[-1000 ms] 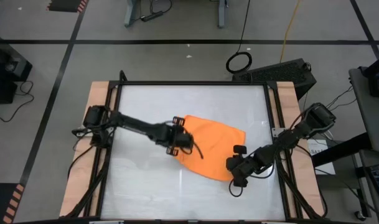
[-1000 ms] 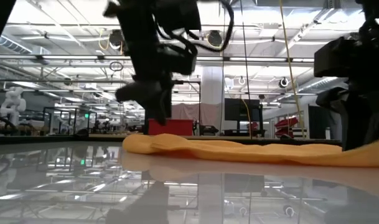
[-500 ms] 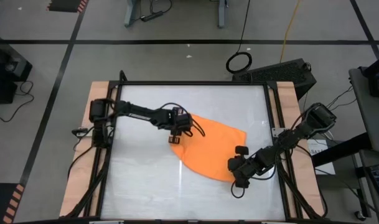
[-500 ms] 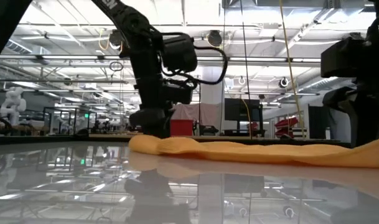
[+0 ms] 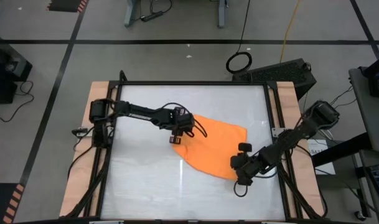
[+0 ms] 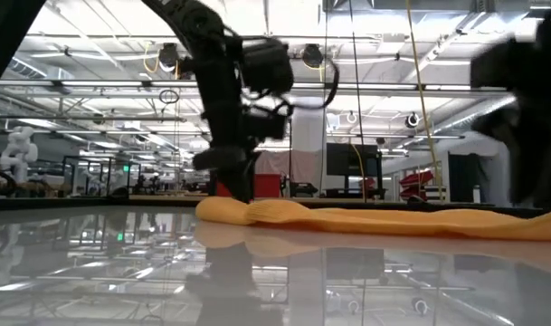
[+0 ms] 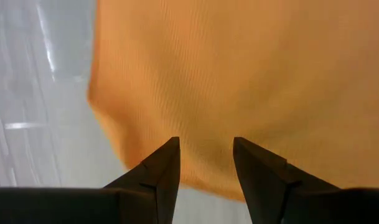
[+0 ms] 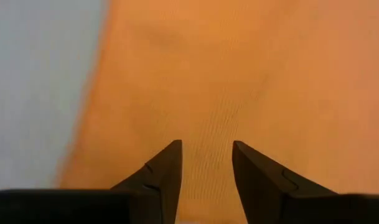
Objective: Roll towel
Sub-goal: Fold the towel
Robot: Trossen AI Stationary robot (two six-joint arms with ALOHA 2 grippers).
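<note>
**Operator:** What has just changed on the table?

**Guide:** Over the last second your left arm has swung its gripper from the towel's near-left part back toward its left corner, and the cloth there has flattened a little. The towel (image 5: pixel 214 149) is a plain orange cloth lying spread near the centre of the table (image 5: pixel 145 186), reaching toward 3 o'clock. It is flat, not yet rolled, so I judge the rolling itself has not begun; this looks like both arms setting up on opposite corners.

**Operator:** Where is my left gripper now?

**Guide:** The left gripper (image 5: pixel 177 132) sits at the towel's 9 o'clock corner, pointing down. From table level it (image 6: pixel 239 186) hangs just above the cloth's raised edge. Its wrist camera shows two dark fingers (image 7: pixel 161 168) parted, with orange cloth under the gap and nothing pinched between them.

**Operator:** And the right?

**Guide:** The right gripper (image 5: pixel 237 172) is low at the towel's 5 o'clock corner, its arm stretching in from 3 o'clock. It has barely shifted. Its fingers (image 8: pixel 164 168) are also parted over the cloth, gripping nothing.

**Operator:** So nothing is held?

**Guide:** Nothing that I can see. Both claws are part open above the cloth.
</note>
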